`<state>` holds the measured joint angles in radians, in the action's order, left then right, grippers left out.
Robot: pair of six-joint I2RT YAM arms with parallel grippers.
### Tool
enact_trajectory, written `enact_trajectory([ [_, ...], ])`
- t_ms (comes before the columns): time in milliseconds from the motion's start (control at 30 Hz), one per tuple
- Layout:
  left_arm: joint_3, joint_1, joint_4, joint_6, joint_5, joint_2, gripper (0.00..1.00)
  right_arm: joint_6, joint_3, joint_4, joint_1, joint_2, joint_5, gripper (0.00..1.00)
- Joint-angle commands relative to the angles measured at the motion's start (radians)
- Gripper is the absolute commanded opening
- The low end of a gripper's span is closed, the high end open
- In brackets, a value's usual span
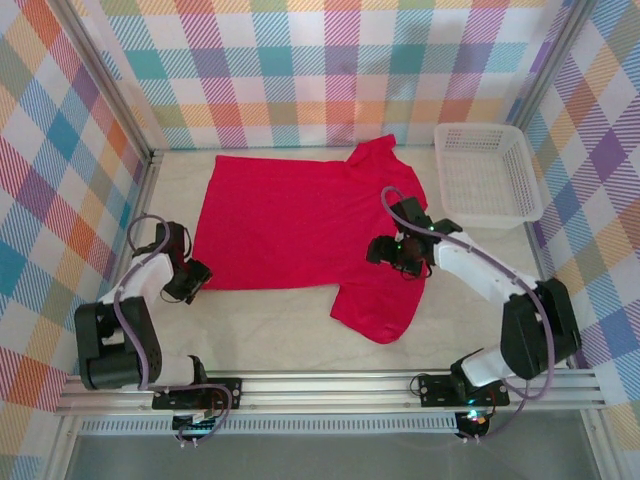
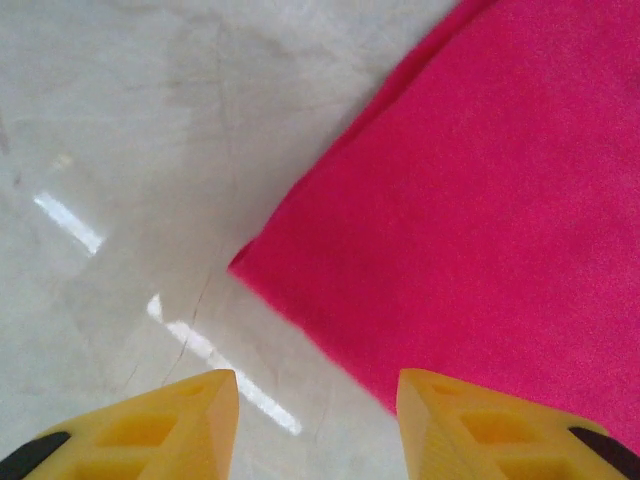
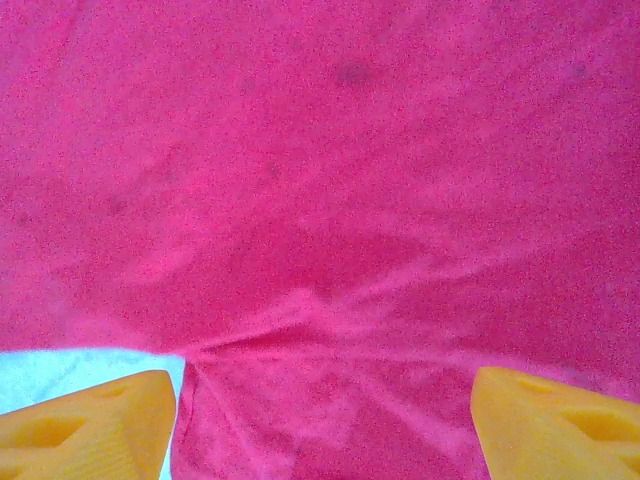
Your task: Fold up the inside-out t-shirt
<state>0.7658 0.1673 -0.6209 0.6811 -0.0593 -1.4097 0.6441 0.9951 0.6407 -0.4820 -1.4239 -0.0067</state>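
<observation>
Top external view: the inside-out t-shirt (image 1: 290, 225) is laid flat on the table (image 1: 270, 325), with the body spread toward the left and one sleeve directed to the far side and one to the near side at the right. A white mesh basket (image 1: 488, 175) is located at the far right of the table, near the far sleeve. The left gripper (image 1: 190, 283) is positioned at the near-left corner of the t-shirt, beside the hem. The right gripper (image 1: 392, 250) is positioned over the cloth between the two sleeves.

Left wrist view: the jaws of the left gripper (image 2: 315, 400) are spread apart and released. A corner of the t-shirt (image 2: 480, 200) is seen ahead of the gap, with bare table to its left. Contact with the cloth cannot be determined.

Right wrist view: the jaws of the right gripper (image 3: 325, 405) are widely separated and released. Red cloth is seen between and ahead of them, with creases gathered near the left jaw. A small patch of table is exposed at the lower left.
</observation>
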Motion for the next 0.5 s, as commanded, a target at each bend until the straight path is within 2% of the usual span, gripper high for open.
enact_trajectory([
  [0,0.04,0.018,0.079,0.013,-0.006,-0.078,0.47,0.035,-0.057,0.063,-0.032,0.078,0.009,0.77],
  [133,0.086,0.018,0.113,0.008,-0.002,-0.164,0.42,0.082,-0.155,0.117,-0.067,0.153,0.007,0.71],
  [200,0.096,0.018,0.118,-0.004,0.004,-0.197,0.3,0.111,-0.214,0.127,-0.077,0.192,-0.003,0.64],
  [300,0.095,0.02,0.114,-0.017,0.016,-0.204,0.12,0.16,-0.3,0.123,-0.095,0.254,-0.035,0.49],
  [367,0.091,0.02,0.108,-0.019,0.029,-0.183,0.02,0.2,-0.346,0.115,-0.122,0.282,-0.057,0.34],
  [433,0.087,0.02,0.103,-0.02,0.038,-0.157,0.0,0.232,-0.375,0.116,-0.15,0.292,-0.063,0.23],
  [467,0.088,0.019,0.099,-0.022,0.038,-0.143,0.0,0.247,-0.389,0.114,-0.166,0.295,-0.066,0.21],
])
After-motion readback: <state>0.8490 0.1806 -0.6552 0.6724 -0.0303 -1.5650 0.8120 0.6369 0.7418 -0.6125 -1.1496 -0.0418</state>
